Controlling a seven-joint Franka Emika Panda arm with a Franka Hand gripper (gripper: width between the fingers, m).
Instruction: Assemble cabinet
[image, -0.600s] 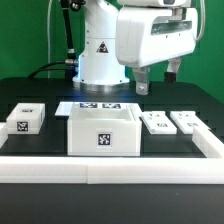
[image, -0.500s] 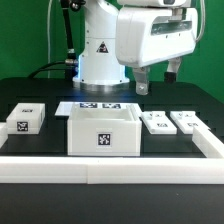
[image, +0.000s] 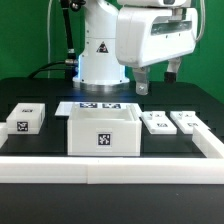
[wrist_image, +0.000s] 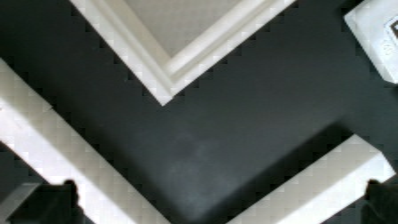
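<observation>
The cabinet (image: 102, 131), a large white open-topped box with a marker tag on its front, stands mid-table. A small white tagged block (image: 25, 118) lies at the exterior view's left. Two flat white panels (image: 157, 122) (image: 186, 120) lie at its right. My gripper (image: 156, 78) hangs high above the table, in front of the panels, open and empty. In the wrist view the gripper (wrist_image: 217, 205) has its dark fingertips (wrist_image: 54, 200) far apart over black table, with a white rimmed corner (wrist_image: 173, 75) beyond them. I cannot tell which piece that corner belongs to.
The marker board (image: 98, 106) lies flat behind the cabinet, in front of the robot base (image: 100, 55). A white rail (image: 110, 166) runs along the table's front and turns up the right side (image: 213, 143). White strips (wrist_image: 45, 130) cross the wrist view diagonally.
</observation>
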